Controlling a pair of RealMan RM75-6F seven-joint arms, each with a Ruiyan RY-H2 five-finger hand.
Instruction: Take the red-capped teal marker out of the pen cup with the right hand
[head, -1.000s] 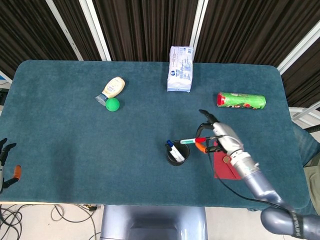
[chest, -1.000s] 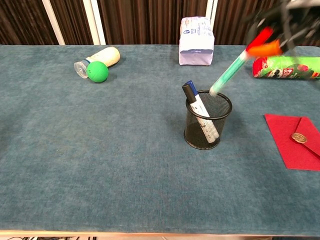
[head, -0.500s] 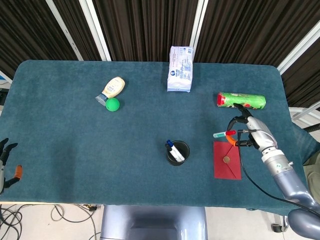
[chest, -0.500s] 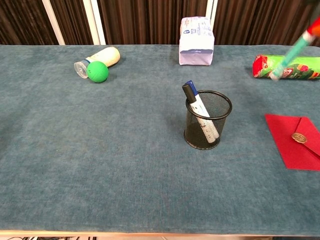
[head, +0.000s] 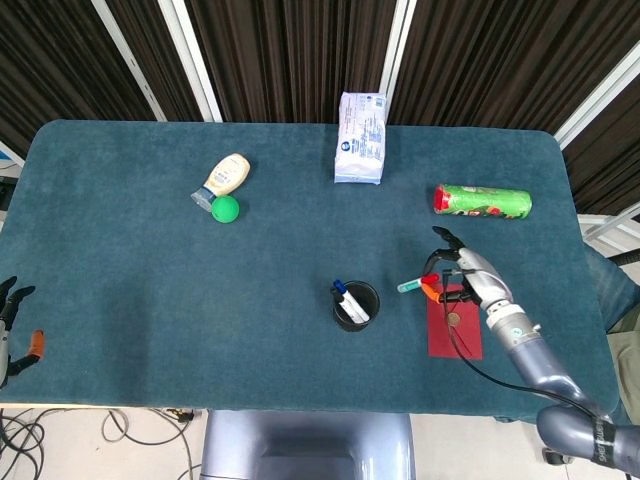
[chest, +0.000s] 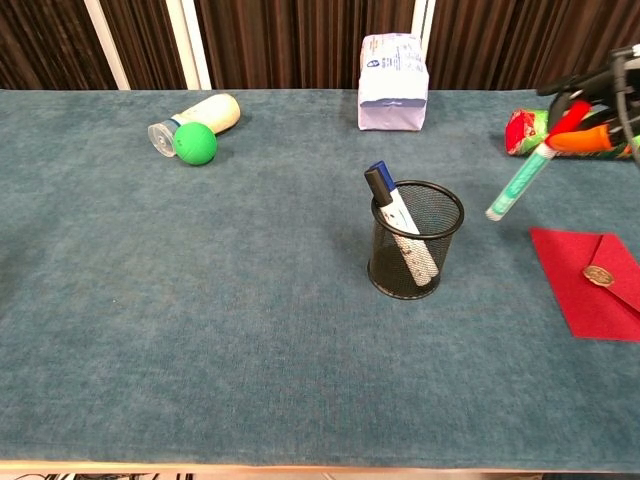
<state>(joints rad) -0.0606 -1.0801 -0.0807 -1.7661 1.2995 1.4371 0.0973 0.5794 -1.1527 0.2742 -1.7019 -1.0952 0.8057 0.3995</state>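
Now one teal marker (chest: 522, 181) in right hand (head: 470, 278); one pen cup (chest: 416, 253).

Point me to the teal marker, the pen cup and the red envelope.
teal marker (chest: 520, 183), chest view, middle of the barrel.
pen cup (chest: 443, 245), chest view, mesh wall on its right side.
red envelope (chest: 570, 280), chest view, bare flap left of the seal.

The right robot hand (head: 470, 278) is raised above the bench (head: 150, 300), to the right of the pen cup (head: 355, 306), with its arm reaching in from the lower right corner. Its fingers pinch the red-capped end of the marker (head: 417, 283), which slants down toward the cup without touching it. The left robot hand (head: 12, 325) hangs off the bench's left edge, far from the cup, fingers spread and holding nothing.
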